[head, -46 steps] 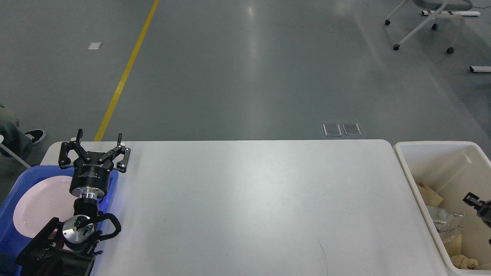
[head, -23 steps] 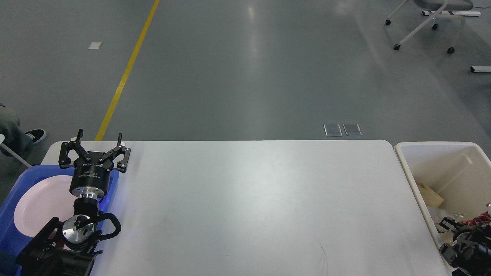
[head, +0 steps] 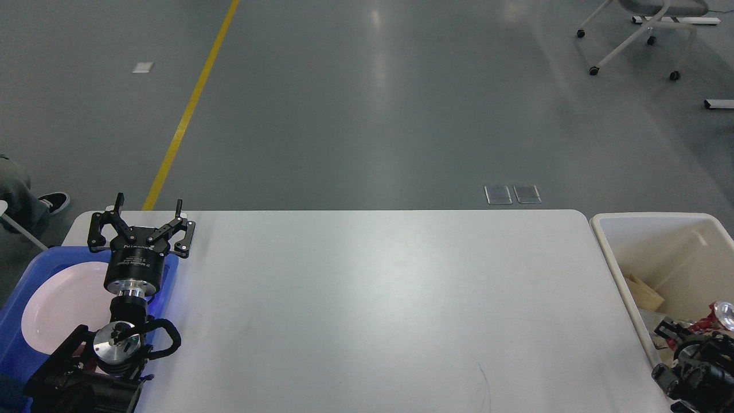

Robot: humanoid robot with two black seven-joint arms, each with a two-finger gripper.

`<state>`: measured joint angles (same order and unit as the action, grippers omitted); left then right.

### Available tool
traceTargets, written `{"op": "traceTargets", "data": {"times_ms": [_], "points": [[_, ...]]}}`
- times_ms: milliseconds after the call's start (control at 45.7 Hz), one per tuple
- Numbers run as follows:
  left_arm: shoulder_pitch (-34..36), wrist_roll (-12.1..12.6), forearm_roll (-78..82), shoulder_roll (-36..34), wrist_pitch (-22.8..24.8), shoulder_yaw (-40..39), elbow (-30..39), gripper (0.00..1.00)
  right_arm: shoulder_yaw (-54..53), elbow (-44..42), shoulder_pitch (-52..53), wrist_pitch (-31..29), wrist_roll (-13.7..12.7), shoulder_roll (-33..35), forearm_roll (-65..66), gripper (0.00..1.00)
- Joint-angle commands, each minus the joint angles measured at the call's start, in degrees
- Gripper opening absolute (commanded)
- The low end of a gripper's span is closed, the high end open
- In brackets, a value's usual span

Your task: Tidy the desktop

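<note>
the desktop (head: 367, 298) fills the middle of the view, white and bare of loose items apart from faint scuffs; judged from this, the tidying is at or near its end; the left gripper (head: 141, 226) is parked above the far left corner of the desktop, over the edge of the blue tray (head: 11, 355), jaws spread wide and holding nothing; that pose is level, not aimed into the tray, where a white plate (head: 63, 310) lies flat; the tray serves for crockery, the beige bin (head: 631, 229) just off the right end for refuse, with paper scraps and a red wrapper (head: 702, 326) inside; the right gripper (head: 668, 331) is over the bin's left rim near the wrapper, dark and end-on; its jaw state cannot be told.

compared with half a second ago, the left arm is unchanged; the right arm has shifted only slightly over the bin; a silver disc (head: 723, 314) now shows beside the wrapper; a full second ago only the gripper's tip was visible, higher at the right edge.
</note>
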<state>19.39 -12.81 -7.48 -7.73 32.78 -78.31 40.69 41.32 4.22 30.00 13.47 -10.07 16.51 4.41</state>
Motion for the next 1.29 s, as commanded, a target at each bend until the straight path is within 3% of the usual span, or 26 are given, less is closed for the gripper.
{"op": "traceTargets", "data": {"times_ms": [0,328,438,810,1028,1181,1269], "points": [[-0.1,0.0,0.0,0.0,0.0,0.0,0.0,0.96,0.0,0.1,0.1,0.2,0.1,0.2,0.1,1.0],[-0.1,0.0,0.0,0.0,0.0,0.0,0.0,0.96,-0.3,1.5,2.9,-0.5,0.1,0.7,0.0,1.0],[0.0,0.0,0.0,0.0,0.0,0.0,0.0,0.96,-4.7,4.7,8.2,-0.5,0.2,4.7,0.0,1.0],[-0.1,0.1,0.0,0.0,0.0,0.0,0.0,0.96,-35.9,6.1,18.7,-0.4,0.1,7.6,0.6,1.0],[-0.1,0.1,0.0,0.0,0.0,0.0,0.0,0.96,-67.5,20.8,18.3,-0.6,0.2,13.0,1.6,1.0],[0.0,0.1,0.0,0.0,0.0,0.0,0.0,0.96,-77.1,27.7,15.2,-0.6,0.3,12.8,5.5,1.0],[0.0,0.1,0.0,0.0,0.0,0.1,0.0,0.96,-85.6,34.1,11.0,-0.9,1.9,12.8,5.8,1.0]]}}
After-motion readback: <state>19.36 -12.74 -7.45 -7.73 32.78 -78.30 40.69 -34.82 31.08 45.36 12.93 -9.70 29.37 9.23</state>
